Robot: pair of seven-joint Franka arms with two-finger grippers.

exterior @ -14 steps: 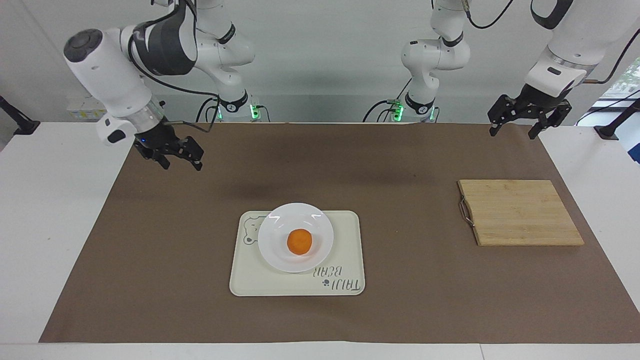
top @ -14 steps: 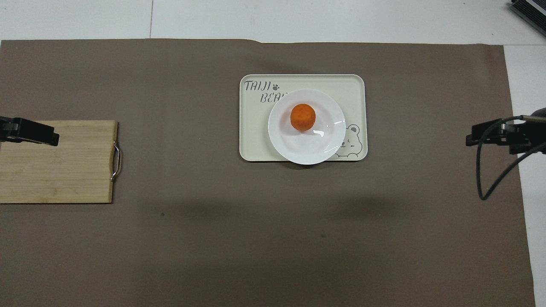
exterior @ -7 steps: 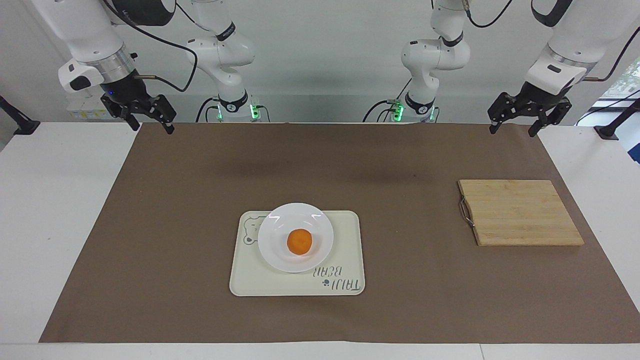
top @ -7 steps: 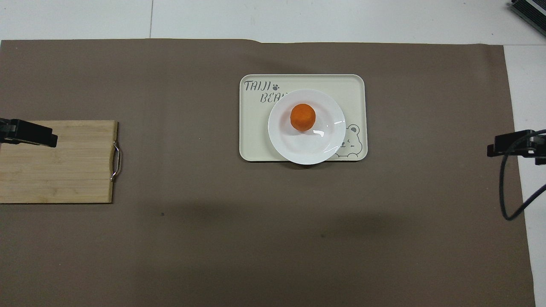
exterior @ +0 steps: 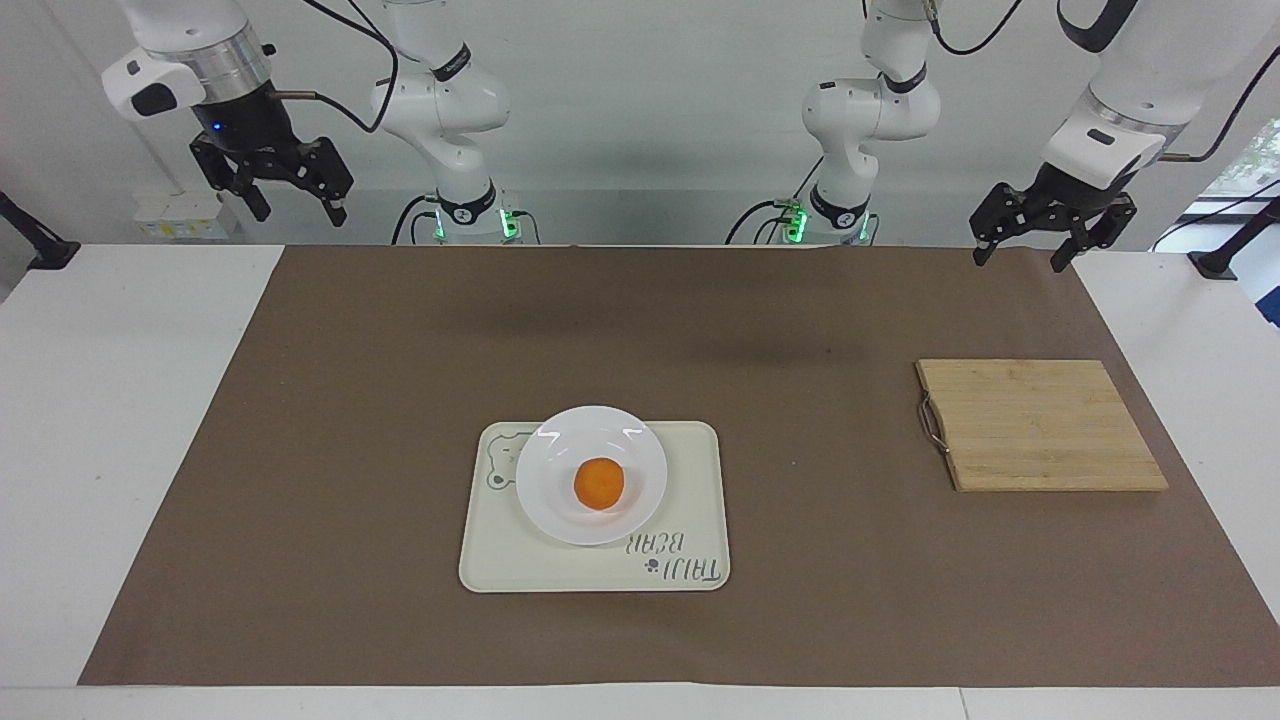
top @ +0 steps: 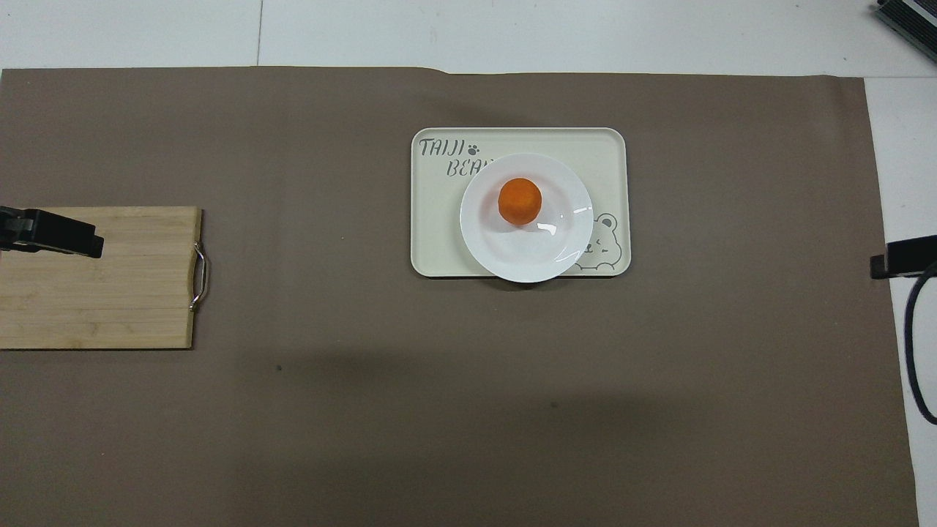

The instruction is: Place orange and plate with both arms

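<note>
I am looking at a white table covered by a brown mat, with a pale wall at the robots' end.

My right gripper hangs high at the right arm's end of the table, about midway between its front and back, jaws spread wide and empty. My left gripper hangs lower at the left arm's end, about midway between the mat's front and back, also spread wide and empty. Both are well apart from the task's things.

The orange, small, round and matt, sits in the plate, a glossy white round dish with a shallow rim. The plate rests on a cream rectangular tray with rounded corners, a bear drawing and lettering; the plate's rim overhangs the tray's edge nearest the robots. This stack lies mid-table, farther from the robots than either gripper. I judge the placing done, with neither arm clearly nearer.

A slatted bamboo cutting board with a metal handle lies flat under the left gripper's end.
</note>
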